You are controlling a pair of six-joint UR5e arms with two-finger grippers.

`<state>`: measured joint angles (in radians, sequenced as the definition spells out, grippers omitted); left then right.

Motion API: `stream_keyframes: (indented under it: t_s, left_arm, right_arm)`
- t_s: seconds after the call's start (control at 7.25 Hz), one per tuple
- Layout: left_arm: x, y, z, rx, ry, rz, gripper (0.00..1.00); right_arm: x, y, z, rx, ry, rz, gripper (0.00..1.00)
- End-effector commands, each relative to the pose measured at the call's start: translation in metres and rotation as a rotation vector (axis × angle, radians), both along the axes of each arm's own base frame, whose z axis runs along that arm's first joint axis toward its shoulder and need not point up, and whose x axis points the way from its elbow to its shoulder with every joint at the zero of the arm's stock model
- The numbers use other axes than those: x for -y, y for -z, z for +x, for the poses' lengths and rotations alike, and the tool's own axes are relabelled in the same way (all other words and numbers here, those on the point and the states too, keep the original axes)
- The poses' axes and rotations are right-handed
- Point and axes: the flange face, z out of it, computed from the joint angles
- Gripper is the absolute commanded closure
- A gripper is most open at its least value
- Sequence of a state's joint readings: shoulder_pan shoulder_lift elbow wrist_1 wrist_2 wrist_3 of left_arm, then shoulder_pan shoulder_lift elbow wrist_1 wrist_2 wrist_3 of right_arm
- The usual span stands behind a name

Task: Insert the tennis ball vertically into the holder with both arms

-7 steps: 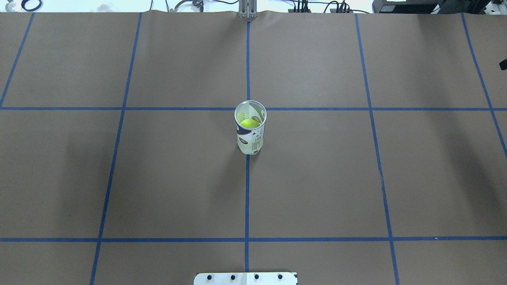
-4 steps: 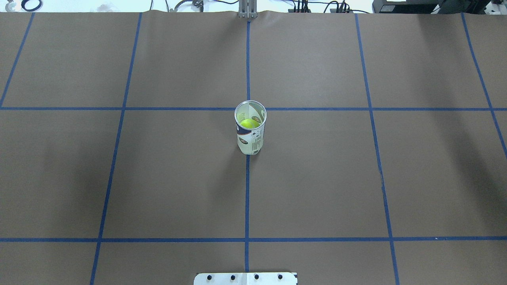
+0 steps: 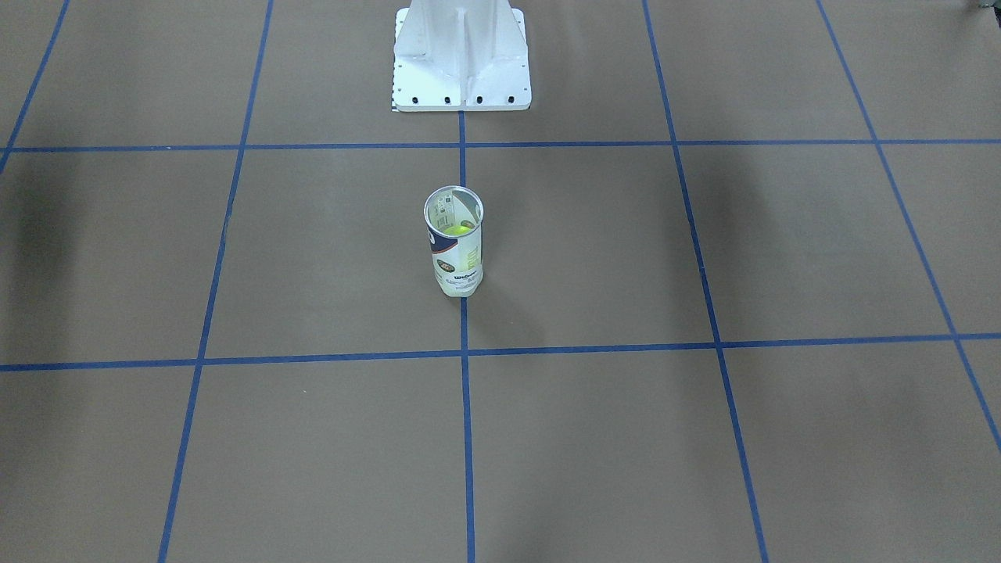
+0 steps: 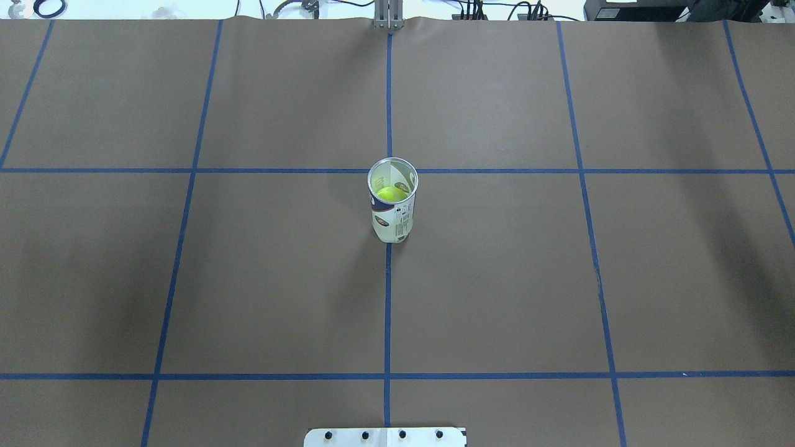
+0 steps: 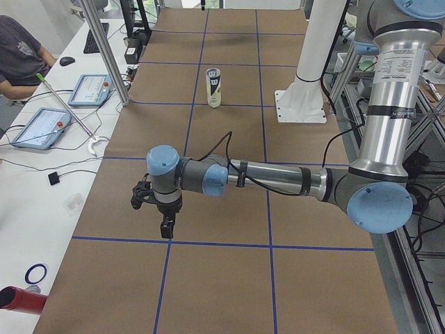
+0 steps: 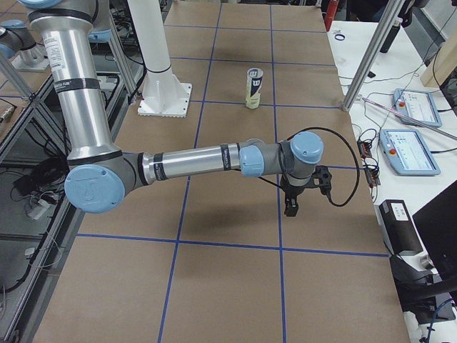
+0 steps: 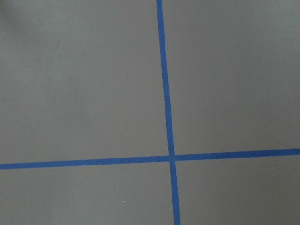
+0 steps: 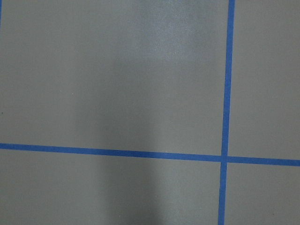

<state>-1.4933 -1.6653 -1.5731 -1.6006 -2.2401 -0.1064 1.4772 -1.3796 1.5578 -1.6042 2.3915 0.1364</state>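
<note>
Brown table (image 4: 248, 279) bears the holder (image 4: 392, 216), tennis ball (image 4: 391, 194) half-hidden inside; left gripper (image 5: 167, 227), right gripper (image 6: 291, 208): empty, open or closed state unclear.

Bright, even light falls from above on my table (image 4: 497, 298). Broad, soft shadows lie well to either side of the can (image 4: 393, 211), and a faint one spreads from its foot. My right wrist view is dim down the middle, with pale glare at its top. Both wrist views look slightly soft.
</note>
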Motion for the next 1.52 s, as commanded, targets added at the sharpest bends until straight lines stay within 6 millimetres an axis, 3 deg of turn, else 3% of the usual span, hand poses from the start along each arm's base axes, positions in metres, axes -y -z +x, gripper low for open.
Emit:
stream_keyframes:
  t_s: [0.0, 0.28, 1.1, 1.38]
  left_arm:
    - [-0.008, 0.001, 0.007, -0.108, -0.01, -0.078, 0.01]
    - [-0.024, 0.0, 0.006, -0.118, -0.012, -0.069, 0.0]
    - [-0.005, 0.027, 0.01, -0.117, -0.009, -0.013, 0.0]
    - [-0.006, 0.026, 0.01, -0.117, -0.01, -0.014, 0.0]
  right_arm:
    - [-0.002, -0.001, 0.0, -0.003, -0.008, -0.008, 0.01]
    - [-0.002, -0.002, 0.003, -0.033, -0.012, -0.004, 0.01]
    - [-0.002, -0.006, 0.002, -0.036, -0.011, -0.007, 0.01]
    - [-0.002, -0.006, 0.002, -0.035, -0.01, -0.006, 0.01]
